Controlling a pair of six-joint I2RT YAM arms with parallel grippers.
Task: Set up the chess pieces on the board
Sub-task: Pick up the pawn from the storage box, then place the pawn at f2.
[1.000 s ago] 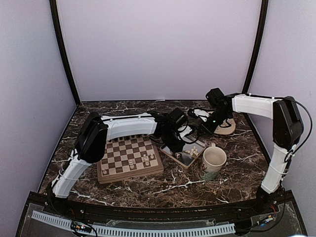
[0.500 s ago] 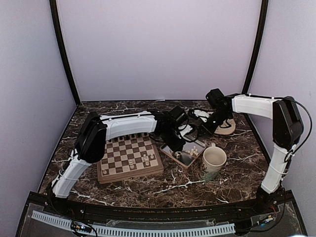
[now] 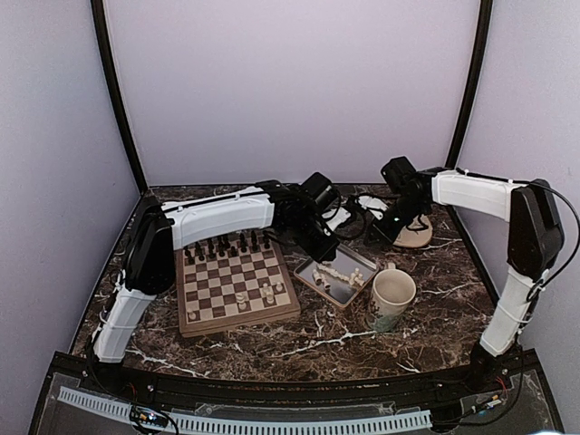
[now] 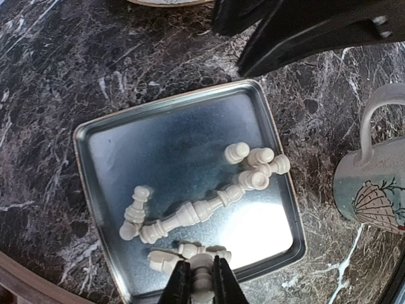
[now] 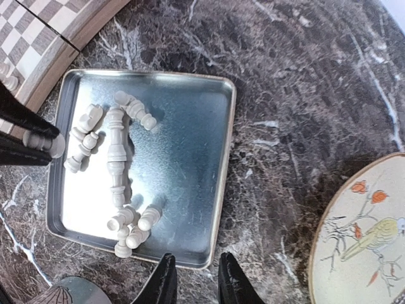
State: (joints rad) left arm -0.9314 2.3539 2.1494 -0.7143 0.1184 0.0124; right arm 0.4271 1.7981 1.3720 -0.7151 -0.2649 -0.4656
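My left gripper [image 4: 202, 266] is shut on a cream-white chess piece [image 4: 202, 280], held just above the near edge of the grey metal tray [image 4: 177, 145]. The right wrist view shows that same piece [image 5: 42, 141] at the tray's left side. Several white chess pieces [image 4: 196, 212] lie toppled in the tray [image 5: 183, 145]. The board [image 3: 237, 285] sits left of the tray, with a few white pieces [image 3: 269, 292] on its near rows. My right gripper [image 5: 197, 282] hovers open and empty over the tray's other edge.
Dark chessmen [image 3: 222, 245] stand along the board's far rows. A patterned mug [image 3: 391, 297] stands right of the tray [image 3: 349, 285]. A bird-painted plate [image 5: 367, 234] lies at the back right, under the right arm. The table is dark marble.
My left gripper has shut on a white piece in the tray and lifted up and back with it. The right arm has barely moved.
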